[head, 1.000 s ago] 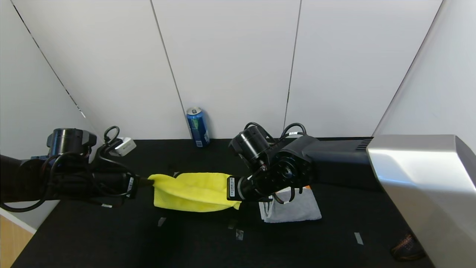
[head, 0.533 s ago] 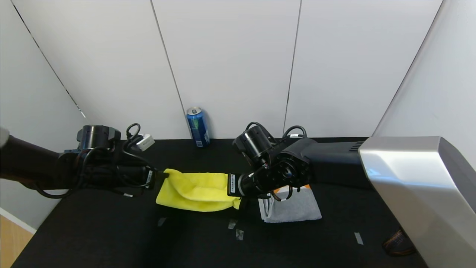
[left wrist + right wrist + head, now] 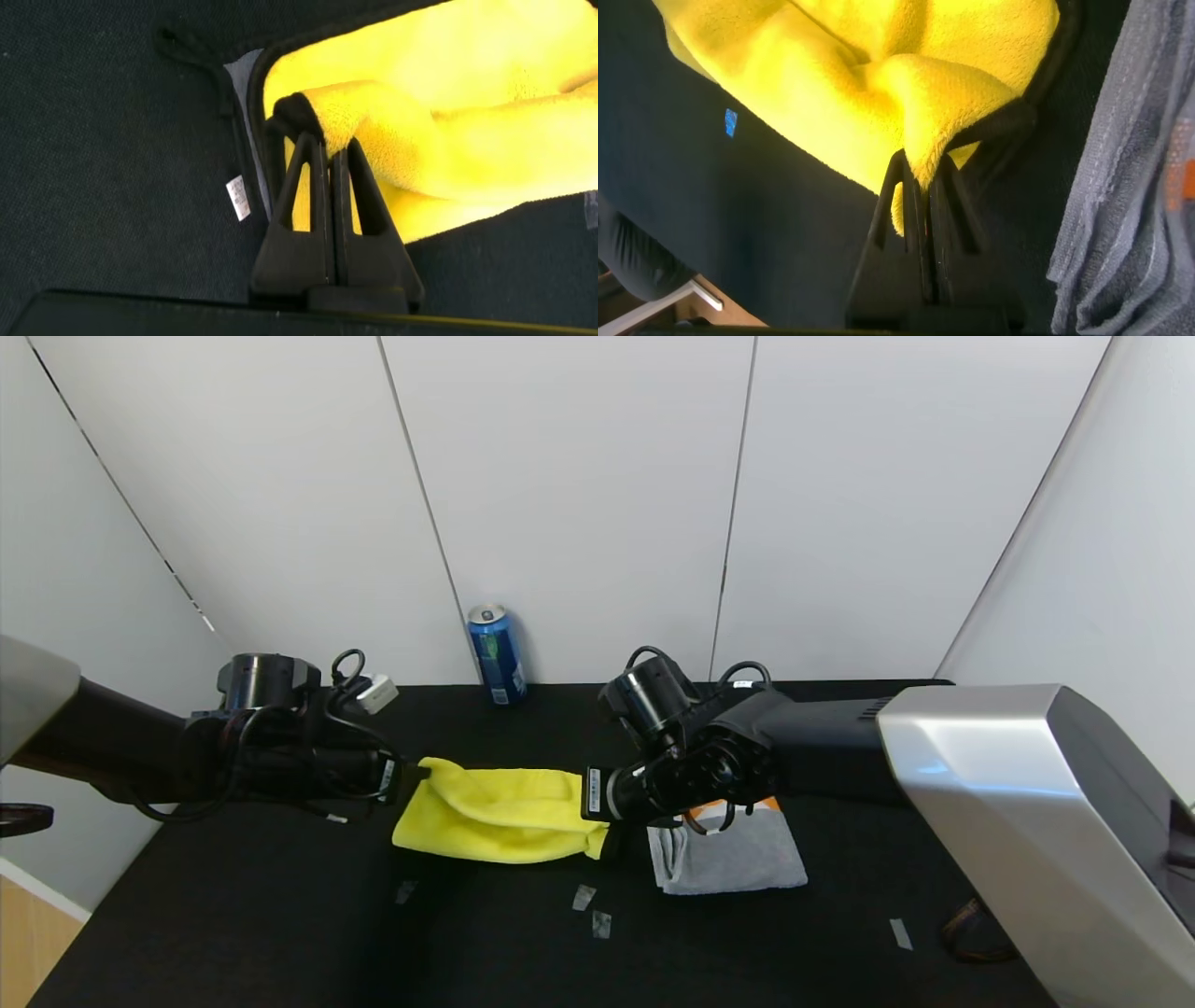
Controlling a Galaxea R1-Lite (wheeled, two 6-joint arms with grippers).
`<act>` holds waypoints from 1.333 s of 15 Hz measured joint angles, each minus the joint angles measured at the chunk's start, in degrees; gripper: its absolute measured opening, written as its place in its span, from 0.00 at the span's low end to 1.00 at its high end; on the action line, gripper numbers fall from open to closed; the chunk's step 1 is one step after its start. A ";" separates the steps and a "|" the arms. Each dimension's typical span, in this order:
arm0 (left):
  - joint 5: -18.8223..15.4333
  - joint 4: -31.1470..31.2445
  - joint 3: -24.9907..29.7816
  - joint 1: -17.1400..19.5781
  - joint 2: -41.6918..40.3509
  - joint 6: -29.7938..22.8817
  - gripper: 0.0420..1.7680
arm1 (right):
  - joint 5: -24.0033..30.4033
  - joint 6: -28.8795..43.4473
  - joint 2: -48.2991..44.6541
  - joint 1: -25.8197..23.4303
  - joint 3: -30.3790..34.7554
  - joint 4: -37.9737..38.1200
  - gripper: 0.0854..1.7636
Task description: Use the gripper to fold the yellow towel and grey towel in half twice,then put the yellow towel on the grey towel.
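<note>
— Holding the yellow towel (image 3: 495, 810) between both arms over the black bench (image 3: 280, 915): left gripper (image 3: 415, 771) has its fingers (image 3: 329, 201) pressed together on one upper corner, right gripper (image 3: 581, 795) pinches the opposite corner, fingers (image 3: 920, 219) closed on the pile. Status of the grey towel?

— Grey towel (image 3: 733, 859) lies folded flat on the bench just beside the right gripper, orange stripe showing at its far edge. Blue can (image 3: 496, 654) stands well apart at the back wall.

— Judgement on the step in hand?

— Looks like a fold of the yellow cloth in progress; it sags in the middle, lower part resting on the bench. To do it well, both grips should travel level and together, keeping the top edge taut so the black trim lines up, then lower before releasing. Risk: the right arm brushing and disturbing the grey towel
</note>
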 joint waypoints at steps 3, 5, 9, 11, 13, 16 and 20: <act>1.41 0.07 -1.17 0.59 0.76 -0.30 0.04 | 0.17 0.22 0.78 -0.38 -0.09 -2.22 0.03; 1.48 0.00 -1.49 0.83 1.05 -0.39 0.04 | 0.15 0.24 1.07 -0.83 -0.11 -2.46 0.03; 1.55 -0.83 -1.57 1.13 1.19 -0.12 0.04 | 0.11 0.41 1.55 -1.45 -0.07 -4.24 0.03; 1.58 -0.85 -1.55 1.18 1.24 -0.01 0.04 | -0.02 0.39 1.62 -1.71 -0.05 -4.34 0.03; 1.58 -0.88 -1.49 1.18 1.27 0.05 0.04 | -0.33 0.46 1.62 -1.84 -0.05 -5.06 0.03; 1.58 -0.88 -1.44 1.13 1.27 0.07 0.34 | -0.27 0.82 1.60 -2.12 0.24 -5.33 0.21; 1.58 -0.88 -1.49 1.11 1.24 0.05 0.59 | -0.43 1.54 1.49 -2.12 0.30 -7.25 0.51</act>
